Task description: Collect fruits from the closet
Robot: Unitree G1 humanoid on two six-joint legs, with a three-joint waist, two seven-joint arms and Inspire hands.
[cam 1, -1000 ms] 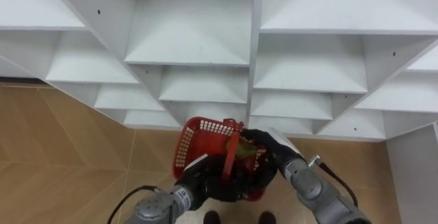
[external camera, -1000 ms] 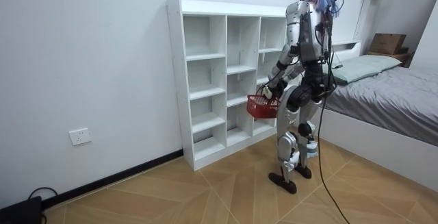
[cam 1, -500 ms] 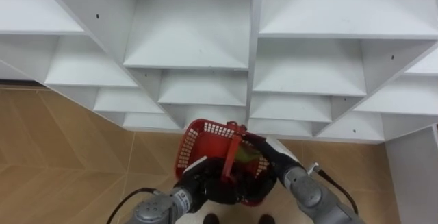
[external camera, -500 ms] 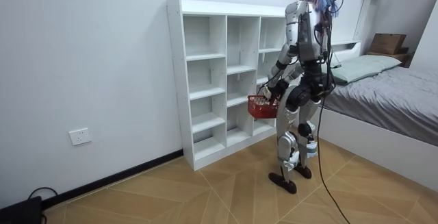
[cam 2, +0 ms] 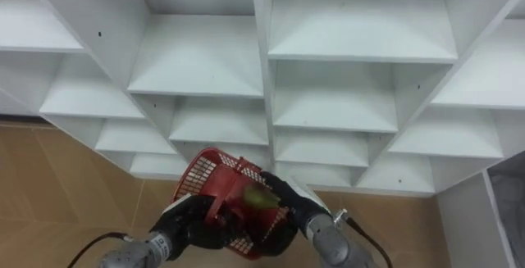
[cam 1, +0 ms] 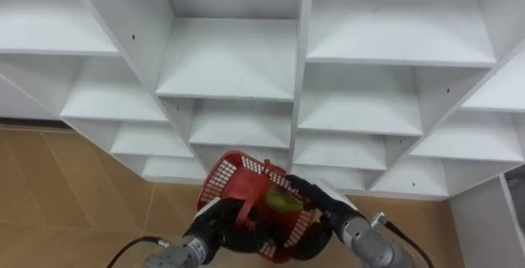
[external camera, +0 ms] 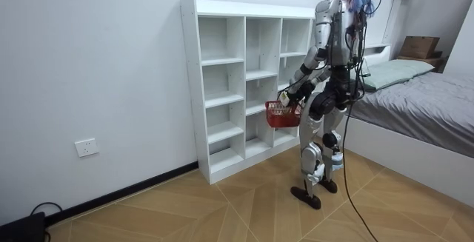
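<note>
A red mesh basket [cam 1: 246, 193] hangs tilted in front of me, just before the white closet [cam 1: 234, 55]. My left hand [cam 1: 215, 225] is curled round its red handle from the lower left. My right hand [cam 1: 310, 196] reaches over the basket's right rim, its dark fingers spread open over a green fruit [cam 1: 283, 201] inside the basket. The right eye view has the same fruit [cam 2: 258, 196] under that hand [cam 2: 283, 196]. In the room view I stand upright facing the closet [external camera: 222, 86], with the basket [external camera: 281, 114] at hip height.
The closet's shelves [cam 1: 385, 51] in front of me hold nothing. Wooden floor [cam 1: 74, 186] lies below. In the room view a bed [external camera: 422, 116] stands behind me at the room view's right, with a brown box [external camera: 418, 46] on its headboard.
The eye view has shifted, so more of the upper shelves shows. The basket has tilted and sits at about the same height, and my right hand stays over the green fruit.
</note>
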